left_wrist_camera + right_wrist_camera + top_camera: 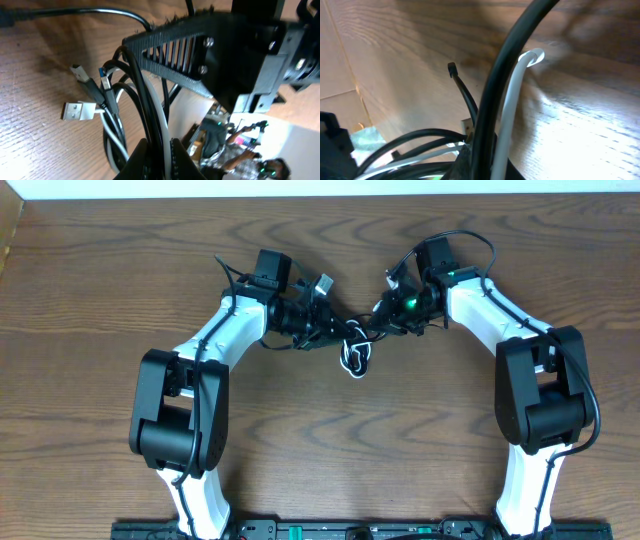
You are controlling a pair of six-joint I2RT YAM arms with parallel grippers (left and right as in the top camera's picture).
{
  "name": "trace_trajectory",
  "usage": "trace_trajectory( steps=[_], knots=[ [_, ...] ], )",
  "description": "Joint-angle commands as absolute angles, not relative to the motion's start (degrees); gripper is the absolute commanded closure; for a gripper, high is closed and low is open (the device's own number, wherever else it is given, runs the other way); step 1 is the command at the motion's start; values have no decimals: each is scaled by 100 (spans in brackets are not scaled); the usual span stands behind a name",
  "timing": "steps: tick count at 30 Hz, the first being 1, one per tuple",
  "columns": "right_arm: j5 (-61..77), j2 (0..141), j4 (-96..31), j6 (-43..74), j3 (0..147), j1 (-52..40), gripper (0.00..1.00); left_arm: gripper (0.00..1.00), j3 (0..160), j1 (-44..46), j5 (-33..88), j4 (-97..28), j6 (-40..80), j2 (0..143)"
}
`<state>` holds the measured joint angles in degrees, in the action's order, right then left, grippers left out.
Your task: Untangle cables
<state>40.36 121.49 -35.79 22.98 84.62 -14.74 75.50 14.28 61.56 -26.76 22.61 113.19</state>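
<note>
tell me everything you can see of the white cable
The thin white cable is a smooth, rubbery-looking cord ending in a flat white plug with a metal shell, which hangs above the brown wooden table. The cord is slack and looped, tangled with thin black cables mid-table between the two arms. The left tool and the right tool are each shut on the bundle, and the white strand appears to be included.

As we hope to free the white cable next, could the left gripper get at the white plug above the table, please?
Probably not yet: the left gripper is shut on the cables, so it must let go first. The white plug hangs uncovered above the table nearby.
</note>
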Motion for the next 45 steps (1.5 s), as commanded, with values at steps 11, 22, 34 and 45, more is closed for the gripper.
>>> trace_trajectory(
  steps=[11, 22, 34, 45],
  knots=[
    [3802, 12175, -3006, 2526, 8468, -2158, 99, 93, 7559, 1330, 5760, -2274, 4466, 11277],
    [4462, 12175, -2639, 2078, 8468, -2464, 99, 93, 7559, 1330, 5225, -2327, 4818, 11277],
    [5476, 12175, -2805, 1037, 8468, -2189, 69, 93, 7559, 1330, 3369, -3232, 6514, 11277],
    [5400, 11961, -3448, -631, 8484, -1997, 45, 93, 7559, 1330, 3186, -3238, 6519, 11277]
  ],
)
